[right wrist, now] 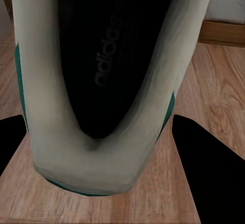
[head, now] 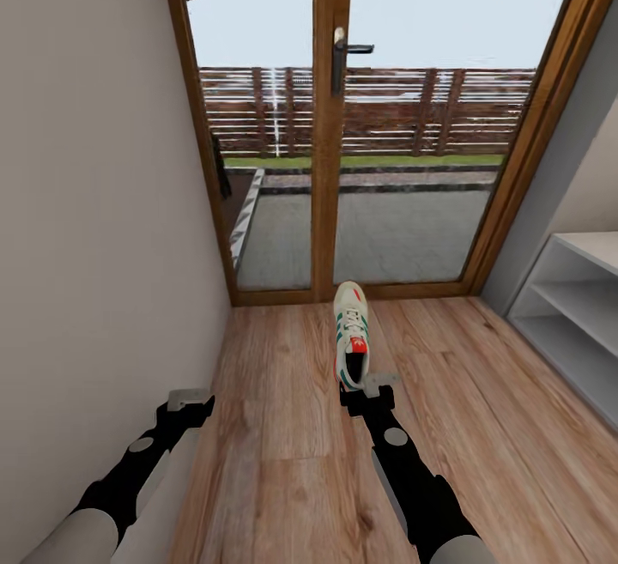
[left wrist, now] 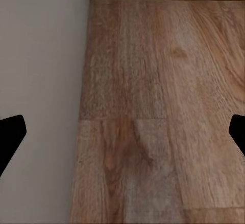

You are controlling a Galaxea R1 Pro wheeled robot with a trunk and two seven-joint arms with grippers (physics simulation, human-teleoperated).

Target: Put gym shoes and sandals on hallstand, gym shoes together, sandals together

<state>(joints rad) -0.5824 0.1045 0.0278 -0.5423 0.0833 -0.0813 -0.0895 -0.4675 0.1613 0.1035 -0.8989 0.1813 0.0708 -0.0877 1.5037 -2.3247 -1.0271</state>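
Note:
One gym shoe [head: 351, 332], cream-white with green stripes and a red-orange tongue tab, points toe-first toward the glass door above the corridor floor [head: 283, 427]. My right gripper [head: 367, 392] is at its heel. In the right wrist view the shoe [right wrist: 102, 70] shows its dark insole from above, and my black fingers [right wrist: 204, 168] stand on both sides of the heel, open around it. My left gripper [head: 190, 401] hovers low beside the left wall, open, with bare planks between its fingers [left wrist: 11, 137]. The hallstand [head: 571, 306] shows two pale shelf tiers at the right. The sandals are out of view.
A wood-framed glass door [head: 330, 160] closes the corridor's far end. A plain wall [head: 94, 246] runs close along the left. Open plank floor lies between the shoe and the hallstand.

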